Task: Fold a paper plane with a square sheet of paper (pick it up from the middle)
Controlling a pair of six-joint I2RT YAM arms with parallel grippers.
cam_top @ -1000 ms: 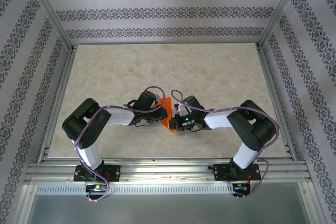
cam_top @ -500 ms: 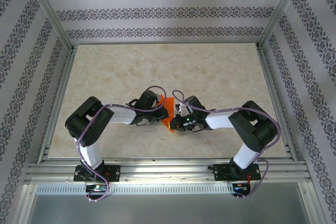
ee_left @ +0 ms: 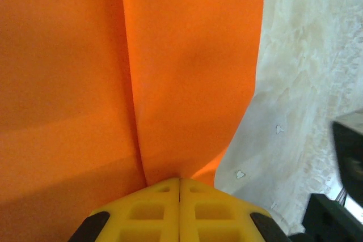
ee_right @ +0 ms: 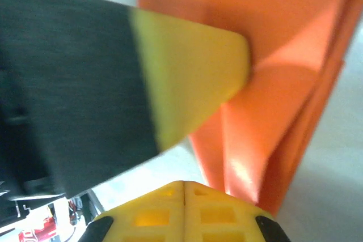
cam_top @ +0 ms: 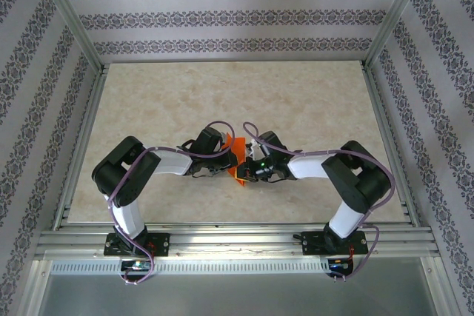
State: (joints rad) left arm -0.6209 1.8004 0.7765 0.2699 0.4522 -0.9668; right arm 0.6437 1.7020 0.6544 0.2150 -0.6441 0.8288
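Beige table, near edge: left gripper pinching orange paper; right gripper closed against it (grip unclear). Needs even tension, aligned edges.

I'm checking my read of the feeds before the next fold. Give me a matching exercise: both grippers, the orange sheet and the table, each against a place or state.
Things:
1. left gripper
2. right gripper
3. square sheet of paper
4. table

Places or states:
A. pale and marbled
B. orange, creased, between the two grippers
C. shut, on the paper's right in the top view
D. shut on the paper, whose crease runs into its tip

Pairs: 1-D, 2-C, 3-B, 4-A
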